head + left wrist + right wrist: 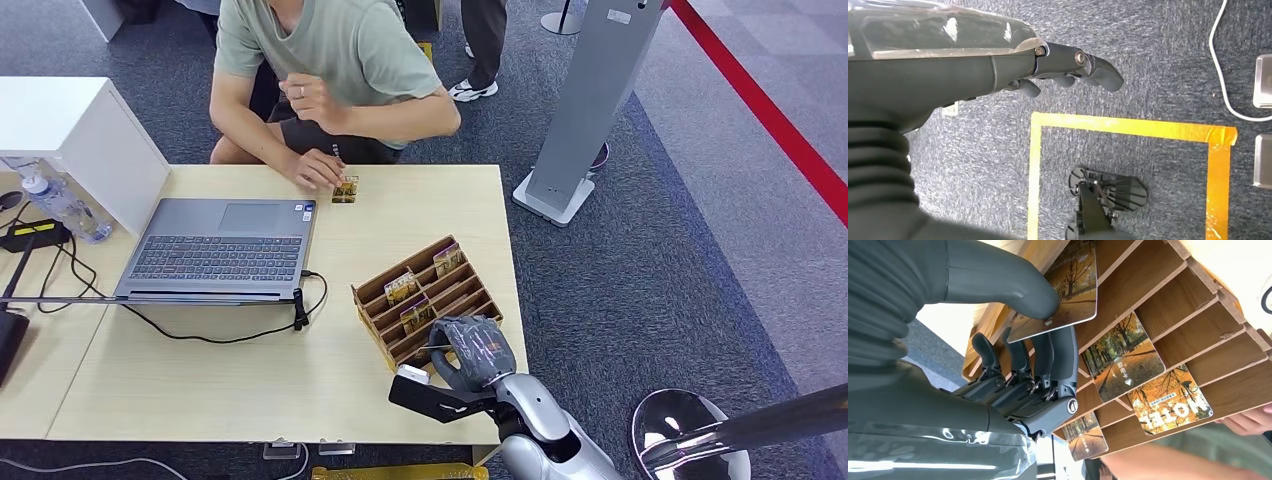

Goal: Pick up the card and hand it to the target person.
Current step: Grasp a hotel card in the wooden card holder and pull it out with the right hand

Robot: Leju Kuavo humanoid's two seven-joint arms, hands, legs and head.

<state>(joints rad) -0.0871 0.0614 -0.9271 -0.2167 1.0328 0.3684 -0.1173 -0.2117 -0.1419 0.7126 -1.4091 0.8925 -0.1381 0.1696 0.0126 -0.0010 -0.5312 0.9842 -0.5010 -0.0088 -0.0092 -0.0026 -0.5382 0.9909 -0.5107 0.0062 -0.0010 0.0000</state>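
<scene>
A wooden card rack (470,297) stands near the table's front right corner, with cards (401,288) showing autumn trees upright in its slots. My right hand (475,350) is at the rack's near end. In the right wrist view its thumb (1013,287) and fingers (1060,357) pinch one autumn card (1070,287) by its edge, close over the rack (1193,330). A person in a green shirt (330,45) sits across the table, one hand resting beside another card (345,189) lying there. My left hand (1068,65) hangs over the carpet, fingers loosely extended, holding nothing.
An open laptop (220,245) with a black cable (210,335) takes the table's left middle. A white box (70,130) and a water bottle (65,205) are at far left. A grey stand (590,110) rises right of the table. Yellow tape (1128,127) marks the floor.
</scene>
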